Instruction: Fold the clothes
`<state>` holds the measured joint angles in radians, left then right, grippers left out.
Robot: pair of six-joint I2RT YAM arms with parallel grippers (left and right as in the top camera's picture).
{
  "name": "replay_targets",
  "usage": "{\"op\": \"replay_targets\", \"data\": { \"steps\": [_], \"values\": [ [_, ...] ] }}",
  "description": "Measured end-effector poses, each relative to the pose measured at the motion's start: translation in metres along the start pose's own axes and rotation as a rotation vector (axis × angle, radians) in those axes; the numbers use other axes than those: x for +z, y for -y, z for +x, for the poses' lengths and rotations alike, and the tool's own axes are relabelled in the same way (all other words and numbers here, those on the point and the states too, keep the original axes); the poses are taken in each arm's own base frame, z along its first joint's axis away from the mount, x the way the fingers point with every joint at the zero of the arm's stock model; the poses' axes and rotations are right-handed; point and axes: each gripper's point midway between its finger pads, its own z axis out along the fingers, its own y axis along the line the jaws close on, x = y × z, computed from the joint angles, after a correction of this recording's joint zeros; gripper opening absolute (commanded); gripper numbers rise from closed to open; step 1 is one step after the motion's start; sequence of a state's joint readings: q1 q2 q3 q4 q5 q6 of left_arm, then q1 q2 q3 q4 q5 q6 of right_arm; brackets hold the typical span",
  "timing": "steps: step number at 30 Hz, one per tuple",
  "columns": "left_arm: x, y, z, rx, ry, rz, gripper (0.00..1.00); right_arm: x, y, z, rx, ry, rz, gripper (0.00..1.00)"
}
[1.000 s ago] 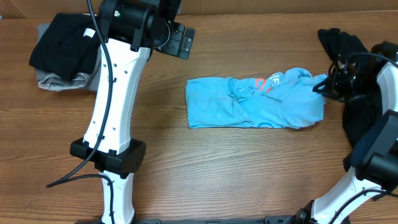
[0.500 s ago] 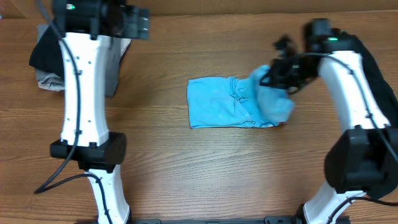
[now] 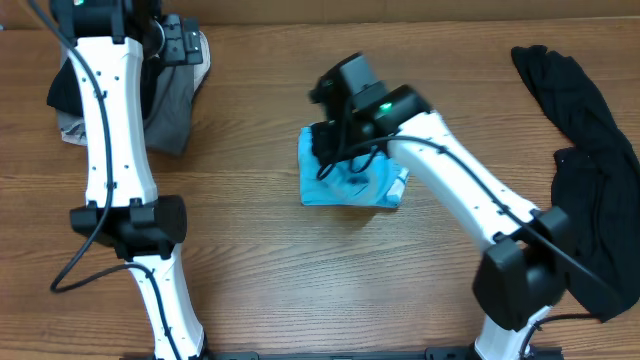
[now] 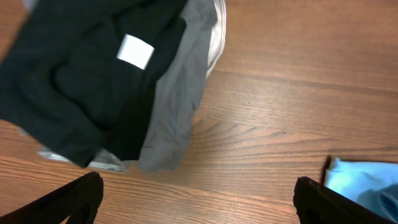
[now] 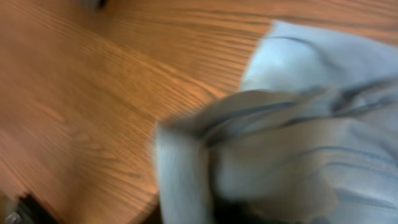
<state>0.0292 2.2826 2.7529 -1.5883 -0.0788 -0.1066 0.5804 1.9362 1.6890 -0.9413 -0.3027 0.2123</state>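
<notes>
Since a second ago the right arm (image 3: 450, 180) has swung from the right edge of the table (image 3: 300, 280) to its centre. It has dragged the right half of the light blue T-shirt (image 3: 345, 190) over the left half. The long strip of cloth is now a compact, roughly square bundle in the middle of the table. The left arm (image 3: 105, 120) has also shifted towards the far left corner.

The right jaws sit over the bundle's upper left part. The right wrist view shows blurred blue folds bunched close to the lens beside bare wood, so I cannot tell whether those jaws are apart or clamped on the cloth.

The left jaws stand wide apart with nothing between them. They hang over bare wood just beside the pile in the far left corner. There a black garment (image 4: 74, 81) with a white label (image 4: 135, 51) lies on a grey garment (image 4: 174, 118). Another black garment (image 3: 585, 200) sprawls unfolded along the right side, well apart from the T-shirt.
</notes>
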Motion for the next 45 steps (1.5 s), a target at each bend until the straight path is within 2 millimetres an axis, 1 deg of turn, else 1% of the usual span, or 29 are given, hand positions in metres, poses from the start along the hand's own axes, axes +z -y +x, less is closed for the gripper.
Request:
{"op": "replay_targets", "data": {
  "steps": [1, 2, 5, 7, 9, 12, 15, 18, 19, 21, 23, 24, 25, 26, 27, 30, 34, 35, 37, 39, 42, 43, 44, 45],
  "values": [
    [0.006, 0.001, 0.002, 0.003, -0.014, 0.000, 1.00, 0.008, -0.004, 0.002, -0.011, -0.010, 0.002, 0.93],
    [0.012, 0.002, 0.004, 0.004, -0.031, 0.001, 1.00, 0.017, -0.006, 0.006, -0.017, -0.026, 0.006, 1.00],
    [0.021, 0.004, 0.007, 0.007, -0.053, 0.003, 1.00, 0.033, -0.004, 0.013, -0.015, -0.062, 0.021, 1.00],
    [0.022, 0.004, 0.007, 0.007, -0.055, 0.003, 1.00, 0.034, 0.002, 0.015, 0.003, -0.074, 0.032, 1.00],
    [0.022, 0.004, 0.007, 0.007, -0.055, 0.003, 1.00, 0.027, 0.009, 0.013, 0.030, -0.082, 0.042, 1.00],
    [0.022, 0.005, 0.007, 0.007, -0.057, 0.009, 1.00, 0.009, 0.026, -0.001, 0.078, -0.055, 0.058, 1.00],
    [0.022, 0.006, 0.007, 0.007, -0.058, 0.015, 1.00, -0.018, 0.052, -0.015, 0.141, -0.012, 0.081, 1.00],
    [0.022, 0.007, 0.007, 0.006, -0.057, 0.022, 1.00, -0.040, 0.076, -0.019, 0.204, 0.010, 0.107, 1.00],
    [0.022, 0.007, 0.007, 0.006, -0.057, 0.023, 1.00, -0.044, 0.081, -0.018, 0.223, 0.012, 0.115, 0.96],
    [0.022, 0.008, 0.007, 0.006, -0.057, 0.026, 1.00, -0.043, 0.084, -0.016, 0.251, 0.008, 0.120, 0.85],
    [0.022, 0.008, 0.007, 0.006, -0.056, 0.029, 1.00, -0.036, 0.082, -0.009, 0.281, -0.008, 0.120, 0.74],
    [0.022, 0.009, 0.006, 0.006, -0.054, 0.030, 1.00, -0.031, 0.082, -0.005, 0.298, -0.019, 0.122, 0.63],
    [0.022, 0.009, 0.006, 0.006, -0.052, 0.031, 1.00, -0.025, 0.080, 0.000, 0.313, -0.030, 0.122, 0.49],
    [0.022, 0.009, 0.005, 0.006, -0.051, 0.031, 1.00, -0.020, 0.079, 0.004, 0.331, -0.039, 0.123, 0.40],
    [0.022, 0.009, 0.005, 0.006, -0.050, 0.033, 1.00, -0.012, 0.078, 0.011, 0.370, -0.052, 0.123, 0.38],
    [0.022, 0.009, 0.005, 0.006, -0.051, 0.034, 1.00, -0.003, 0.077, 0.019, 0.401, -0.070, 0.125, 0.38],
    [0.022, 0.009, 0.005, 0.006, -0.051, 0.034, 1.00, 0.006, 0.086, 0.027, 0.463, -0.068, 0.157, 0.49],
    [0.022, 0.009, 0.005, 0.006, -0.051, 0.034, 1.00, 0.008, 0.089, 0.026, 0.472, -0.057, 0.166, 0.54],
    [0.022, 0.009, 0.005, 0.006, -0.051, 0.034, 1.00, 0.012, 0.095, 0.022, 0.489, -0.025, 0.185, 0.57],
    [0.022, 0.010, 0.005, 0.006, -0.051, 0.034, 1.00, 0.015, 0.099, 0.017, 0.500, 0.008, 0.193, 0.59],
    [0.022, 0.010, 0.006, 0.006, -0.051, 0.034, 1.00, 0.017, 0.101, 0.007, 0.503, 0.059, 0.191, 0.60],
    [0.022, 0.010, 0.005, 0.006, -0.051, 0.034, 1.00, 0.018, 0.102, 0.004, 0.503, 0.073, 0.189, 0.59],
    [0.022, 0.009, 0.005, 0.006, -0.051, 0.034, 1.00, 0.019, 0.103, 0.002, 0.504, 0.084, 0.189, 0.53],
    [0.022, 0.009, 0.005, 0.006, -0.051, 0.034, 1.00, 0.020, 0.103, 0.000, 0.504, 0.093, 0.187, 0.36]
  ]
}}
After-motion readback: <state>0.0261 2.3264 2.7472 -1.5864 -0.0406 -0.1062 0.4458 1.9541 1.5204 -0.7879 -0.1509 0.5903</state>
